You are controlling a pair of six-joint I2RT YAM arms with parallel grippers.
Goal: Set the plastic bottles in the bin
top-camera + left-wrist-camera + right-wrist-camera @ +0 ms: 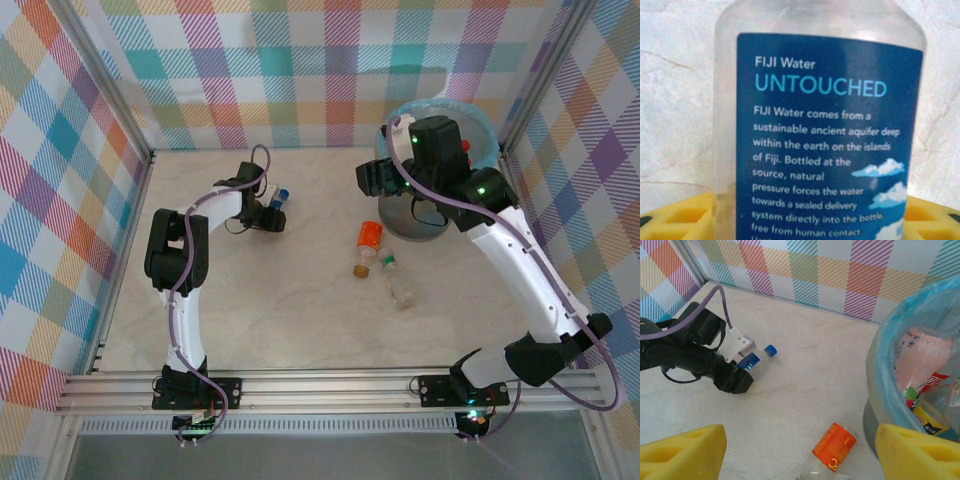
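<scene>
- Left fingers (675, 220): yellow and ribbed, lying low over the pale marbled desk (300, 320). One stands on each side of the item below. It cannot be told whether they are pressing on it yet.
- Clear plastic bottle with a dark blue printed label and blue cap (820, 140): lies on its side on the desk between the left fingers, cap pointing away from the arm. Its body spans the gap, so it is judged to be lined up for a grasp across its width.
- Clear plastic bottle with an orange label (369, 238): lies on the desk mid-field, just left of the bin's foot and well apart from both sets of fingers.
- Clear plastic bottle with a green band (400, 285): lies on its side close beside the orange-labelled one, on the near side. Nothing holds it.
- Right fingers (682, 450): yellow, spread wide, nothing between them. They hang above the desk beside the bin's rim, and are judged free for the next pickup.
- Round grey bin lined with a light blue plastic bag (879, 365): stands at the far right corner. It already holds several bottles, including a pink-filled one (920, 357).
</scene>
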